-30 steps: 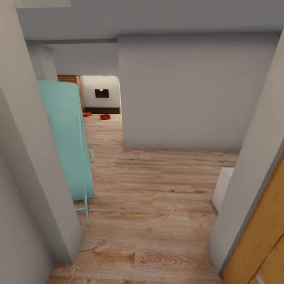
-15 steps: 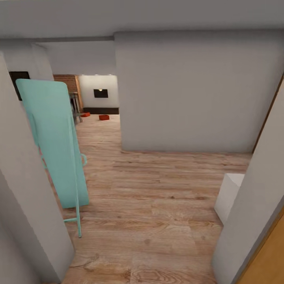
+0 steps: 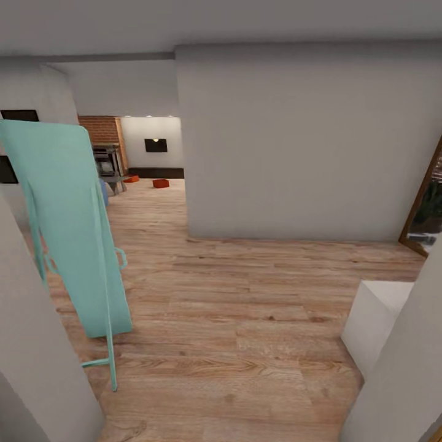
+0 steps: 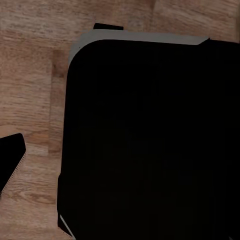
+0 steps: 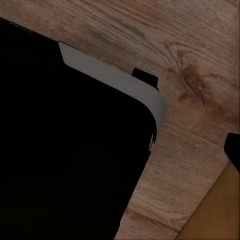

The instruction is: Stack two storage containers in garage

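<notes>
Two storage containers, one (image 3: pixel 161 183) and the other (image 3: pixel 131 178), sit on the living room (image 3: pixel 150 184) floor far ahead, well apart from either end effector; whether those are open I cannot tell. Steer between the teal panel (image 3: pixel 73 227) and grey wall (image 3: pixel 294 141), keeping centred.

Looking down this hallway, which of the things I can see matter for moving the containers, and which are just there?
Part of the job:
- nearer storage container, far off on the wood floor
- farther storage container, beside it

Just there:
- turquoise panel on a stand
- white block
- brick fireplace
</notes>
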Available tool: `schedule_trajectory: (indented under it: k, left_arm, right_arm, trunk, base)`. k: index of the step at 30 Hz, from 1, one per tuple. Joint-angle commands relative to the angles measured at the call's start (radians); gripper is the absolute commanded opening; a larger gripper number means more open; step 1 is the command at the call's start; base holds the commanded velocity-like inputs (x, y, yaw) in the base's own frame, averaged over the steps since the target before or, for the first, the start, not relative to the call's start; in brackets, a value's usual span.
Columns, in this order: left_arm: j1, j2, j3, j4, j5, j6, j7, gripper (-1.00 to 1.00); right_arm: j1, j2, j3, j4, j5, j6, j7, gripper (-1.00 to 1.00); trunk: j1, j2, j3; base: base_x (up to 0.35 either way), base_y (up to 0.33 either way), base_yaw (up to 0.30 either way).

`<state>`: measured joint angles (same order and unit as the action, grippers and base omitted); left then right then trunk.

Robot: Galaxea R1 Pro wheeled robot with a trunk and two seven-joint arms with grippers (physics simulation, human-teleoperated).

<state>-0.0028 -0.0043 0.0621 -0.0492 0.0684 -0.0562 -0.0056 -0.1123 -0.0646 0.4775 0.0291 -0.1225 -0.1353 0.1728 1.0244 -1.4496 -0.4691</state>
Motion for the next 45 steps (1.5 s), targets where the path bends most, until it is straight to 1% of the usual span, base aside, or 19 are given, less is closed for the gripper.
schedule_trajectory:
  k: [1,45]
  left_arm:
    - [0.0,0.0,0.005,0.0,0.007,-0.002,-0.001,1.0]
    - [0.0,0.0,0.005,0.0,0.007,-0.004,-0.001,1.0]
  right_arm:
    - [-0.001,0.0,0.007,0.003,-0.011,-0.006,0.005,1.0]
    - [-0.001,0.0,0.009,0.003,-0.01,-0.003,0.005,1.0]
  trunk:
    - [0.001,0.0,-0.001]
    - [0.001,0.0,-0.001]
  base:
    - [0.322,0.0,0.0]
    - [0.322,0.0,0.0]
